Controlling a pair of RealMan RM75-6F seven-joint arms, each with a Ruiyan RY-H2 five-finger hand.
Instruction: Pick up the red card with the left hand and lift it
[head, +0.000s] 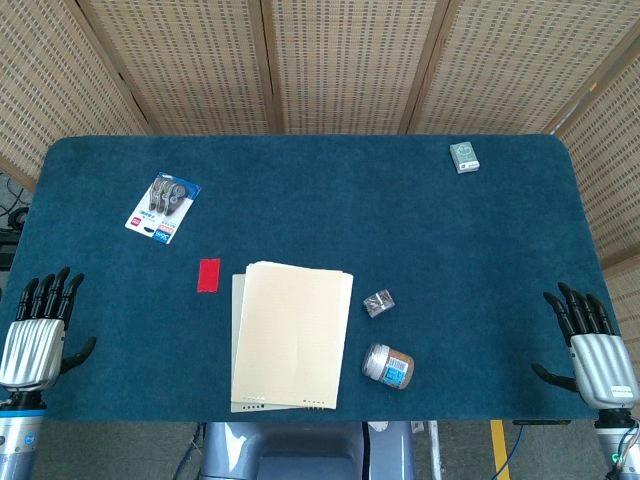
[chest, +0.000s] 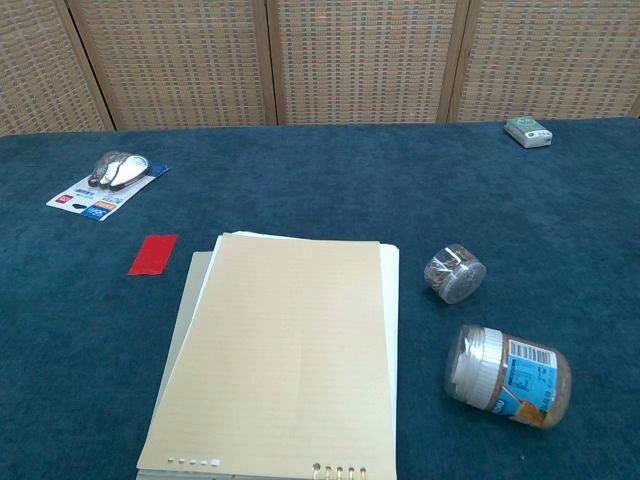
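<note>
Nearest the robot, the left hand (head: 35, 338) rests at the table's (head: 500, 260) near left corner with its fingers spread and holding nothing; the right hand (head: 595, 350) sits at the near right corner, likewise spread and empty. Neither shows in the chest view. Between them lie a jar (chest: 508, 375) on its side, a small roll (chest: 455, 274) just beyond it, and the pads (chest: 285, 350), stacked. The card (head: 208, 274) lies flat on the cloth just beside the pads' far left corner, apart from them by a narrow strip, and well apart from the left hand. The main risk is the grasp itself: the card is thin and flush with the pile, so fingertips may slide over it or push it along rather than get under an edge. A push to the right would tuck it against or under the pads. Coming in low could also drag the cloth or nudge the stack. Further off, the blister pack (head: 163, 207) and the small green box (head: 464, 156) look safely out of the way.
</note>
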